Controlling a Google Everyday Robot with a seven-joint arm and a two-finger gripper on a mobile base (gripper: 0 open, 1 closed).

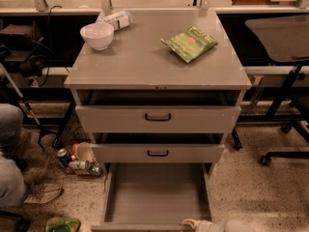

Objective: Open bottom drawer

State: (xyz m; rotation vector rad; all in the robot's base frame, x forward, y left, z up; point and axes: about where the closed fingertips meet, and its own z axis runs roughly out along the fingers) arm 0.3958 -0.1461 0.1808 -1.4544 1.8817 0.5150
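The grey cabinet [154, 62] has three drawers. The bottom drawer [157, 195] is pulled far out toward me, and its plain grey inside shows. Its front panel [140, 227] lies along the lower edge of the view, and its handle is out of sight. My gripper [191, 223], pale in colour, is at the drawer's front edge on the right, partly cut off by the frame. The top drawer [158, 118] and the middle drawer [158, 153] each stand slightly ajar and have black loop handles.
A white bowl [97, 35], a packet [116, 19] and a green snack bag [189, 43] lie on the cabinet top. Cans and a cup [79, 159] are on the floor at the left. A person's legs [9, 168] are at the far left. A chair base [285, 149] is at the right.
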